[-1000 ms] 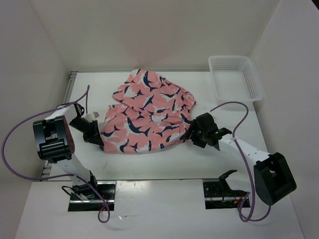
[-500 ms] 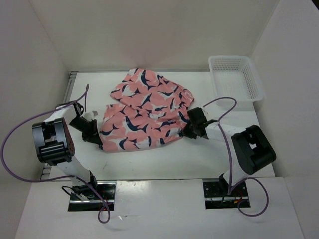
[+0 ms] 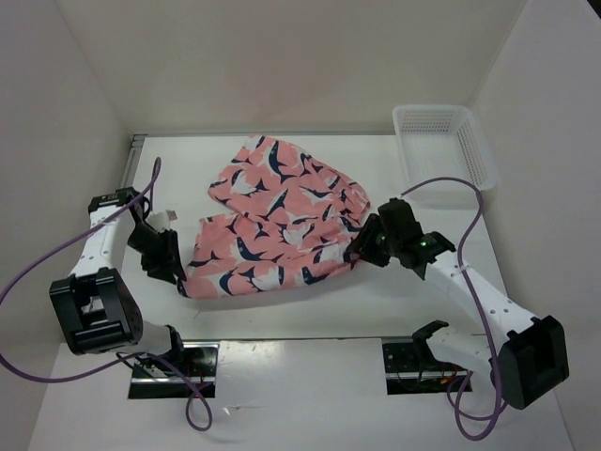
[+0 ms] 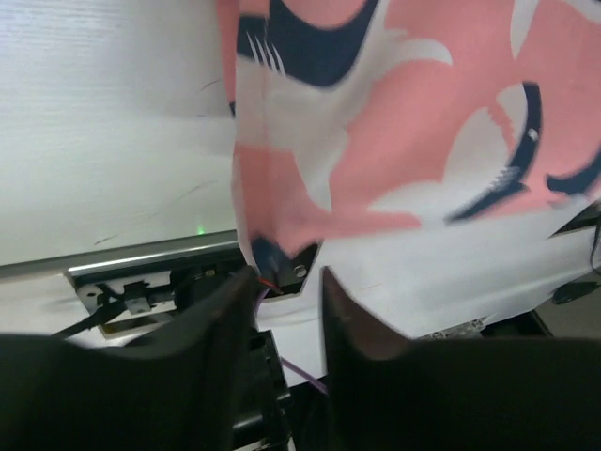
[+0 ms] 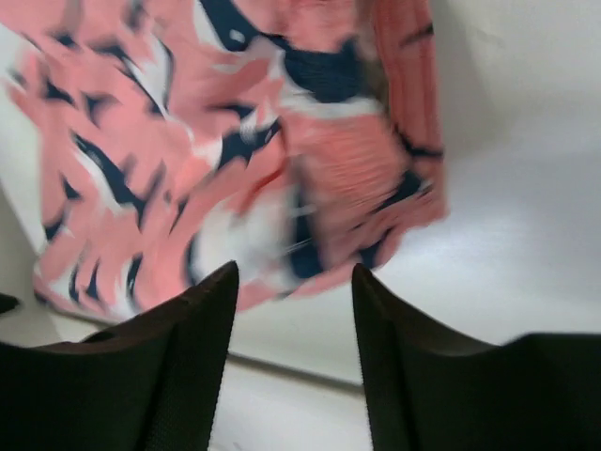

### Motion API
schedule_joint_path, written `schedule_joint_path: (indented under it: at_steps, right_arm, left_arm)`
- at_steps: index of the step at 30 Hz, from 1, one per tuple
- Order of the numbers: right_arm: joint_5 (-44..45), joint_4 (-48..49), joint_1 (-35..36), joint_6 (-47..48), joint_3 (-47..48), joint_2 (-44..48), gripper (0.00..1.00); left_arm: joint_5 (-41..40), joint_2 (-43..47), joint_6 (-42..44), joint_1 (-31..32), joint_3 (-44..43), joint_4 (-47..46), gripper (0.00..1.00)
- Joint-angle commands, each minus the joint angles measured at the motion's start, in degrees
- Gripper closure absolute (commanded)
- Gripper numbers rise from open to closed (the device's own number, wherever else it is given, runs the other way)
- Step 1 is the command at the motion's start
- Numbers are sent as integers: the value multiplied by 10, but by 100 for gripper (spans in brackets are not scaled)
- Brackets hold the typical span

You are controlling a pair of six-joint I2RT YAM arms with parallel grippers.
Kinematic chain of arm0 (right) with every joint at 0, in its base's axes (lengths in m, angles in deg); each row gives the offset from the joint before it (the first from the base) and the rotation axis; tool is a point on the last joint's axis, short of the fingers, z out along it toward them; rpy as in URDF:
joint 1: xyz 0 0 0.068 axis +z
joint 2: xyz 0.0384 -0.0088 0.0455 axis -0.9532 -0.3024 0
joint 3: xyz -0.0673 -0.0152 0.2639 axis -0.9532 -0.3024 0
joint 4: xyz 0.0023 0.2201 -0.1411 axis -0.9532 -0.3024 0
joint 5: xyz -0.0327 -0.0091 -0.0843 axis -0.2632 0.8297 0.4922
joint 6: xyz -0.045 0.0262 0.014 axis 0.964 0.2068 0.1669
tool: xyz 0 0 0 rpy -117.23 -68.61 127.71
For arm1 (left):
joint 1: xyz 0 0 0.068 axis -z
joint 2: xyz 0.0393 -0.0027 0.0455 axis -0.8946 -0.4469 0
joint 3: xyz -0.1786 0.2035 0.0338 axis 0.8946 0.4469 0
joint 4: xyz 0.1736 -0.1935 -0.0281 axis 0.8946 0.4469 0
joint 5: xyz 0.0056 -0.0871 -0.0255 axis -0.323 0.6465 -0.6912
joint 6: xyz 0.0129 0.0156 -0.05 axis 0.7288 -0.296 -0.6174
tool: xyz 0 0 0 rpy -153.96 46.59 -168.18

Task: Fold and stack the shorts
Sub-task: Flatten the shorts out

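Bare counter point(image 3: 310, 315) runs as a strip along the near edge, in front of the shorts point(image 3: 277, 221), which cover the middle. A second bare patch lies between the shorts' right edge and the white mesh basket point(image 3: 481, 160) in the far right corner. The left pincer point(image 3: 180, 279) and right pincer point(image 3: 361, 250), jaws parted, flank the shorts' near corners. Walls point(image 3: 282, 66) close the left, far and right sides. Purple cables point(image 3: 449, 182) arc over both arms.

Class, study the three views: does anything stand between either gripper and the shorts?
Nothing visible does. The left gripper sits at the near-left corner of the shorts, and the right gripper at their right edge, with only bare table around. The basket stands apart in the far-right corner.
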Motion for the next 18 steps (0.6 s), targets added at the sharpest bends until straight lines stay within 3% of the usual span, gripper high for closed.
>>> schedule_joint_path:
  at_steps: [1, 5, 8, 13, 18]
  right_arm:
    - [-55, -111, 3, 19, 19, -11, 41]
    - [7, -148, 3, 35, 71, 10, 36]
    - [37, -124, 3, 40, 93, 15, 36]
    - [76, -30, 3, 83, 143, -109, 36]
    - [116, 35, -39, 140, 221, -220, 36]
  left_arm:
    - [-18, 0, 1, 2, -9, 23, 53]
    - [-3, -11, 1, 2, -44, 17, 45]
    - [12, -43, 1, 2, -86, -43, 42]
    - [71, -137, 1, 7, -207, -183, 42]
    - [82, -219, 1, 34, -270, -309, 38]
